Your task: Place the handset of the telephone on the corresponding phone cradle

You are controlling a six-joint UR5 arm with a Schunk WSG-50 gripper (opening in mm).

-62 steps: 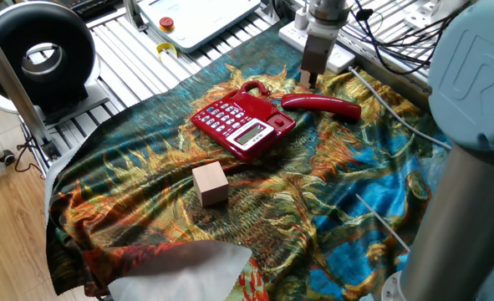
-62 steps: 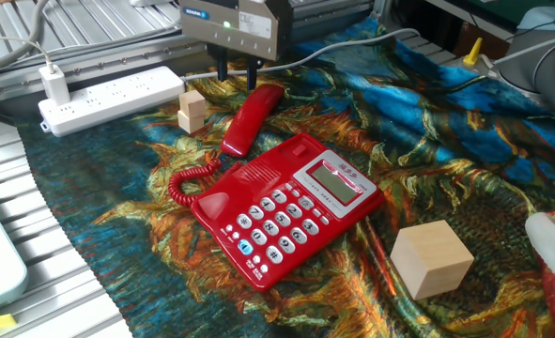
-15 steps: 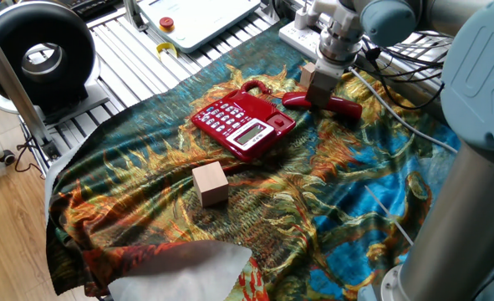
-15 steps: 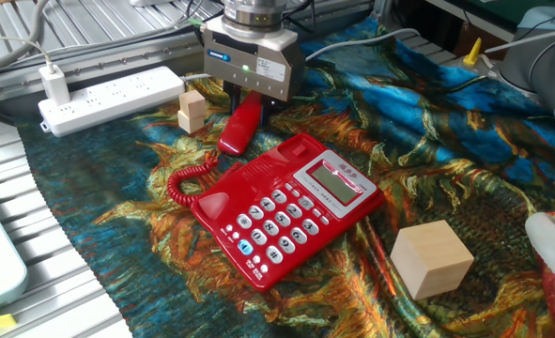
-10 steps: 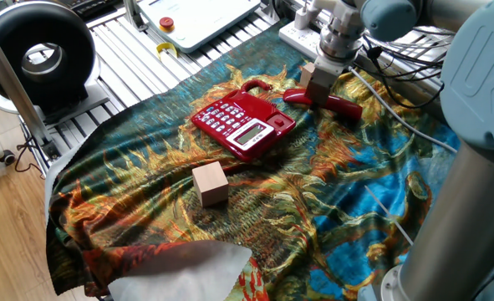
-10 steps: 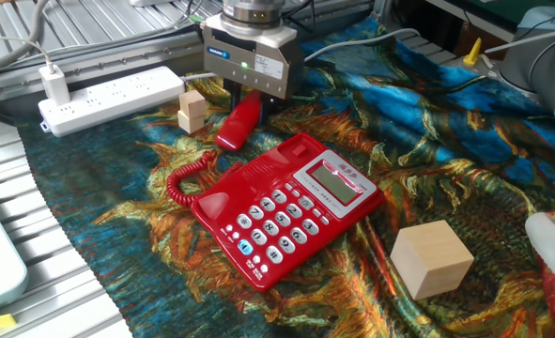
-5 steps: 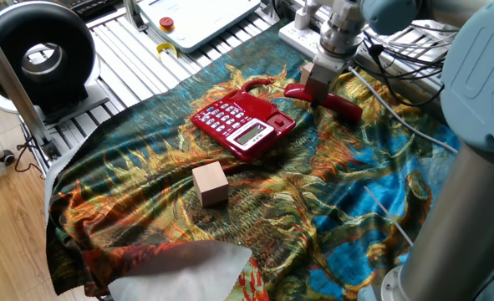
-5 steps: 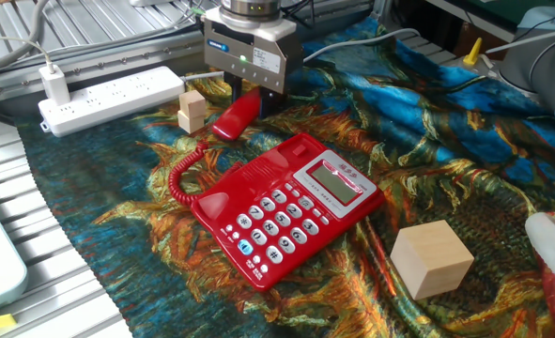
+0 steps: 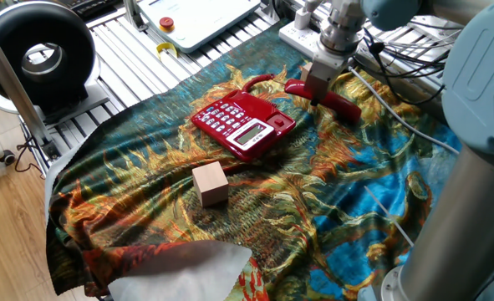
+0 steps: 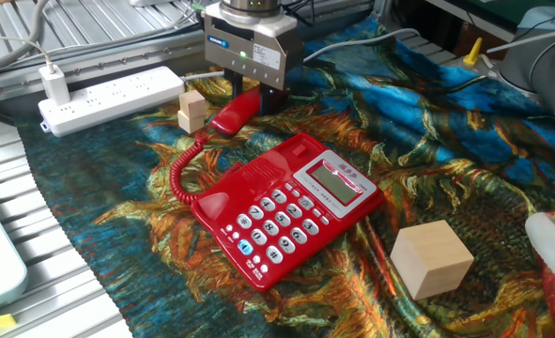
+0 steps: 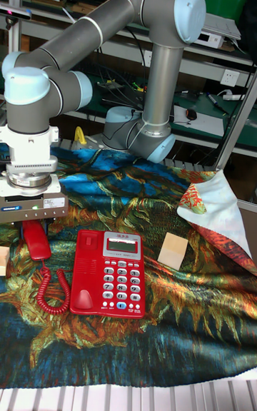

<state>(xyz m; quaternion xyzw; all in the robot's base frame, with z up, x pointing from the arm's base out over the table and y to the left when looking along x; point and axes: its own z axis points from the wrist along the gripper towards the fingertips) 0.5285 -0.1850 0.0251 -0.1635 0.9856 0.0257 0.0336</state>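
Handset (image 10: 232,110) has risen, clamped in gripper (image 10: 250,97).

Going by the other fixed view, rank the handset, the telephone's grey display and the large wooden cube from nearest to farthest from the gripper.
1. The handset, held in the gripper.
2. The grey display, mid-table on the telephone.
3. The large wooden cube, beyond the phone, far right.

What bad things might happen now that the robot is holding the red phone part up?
The gripper holds the handset near its middle, but it might still slip out. The curly cord joins it to the telephone, so a bigger lift may tug the base across the cloth. The small wooden blocks sit close by, so a swing could knock them.
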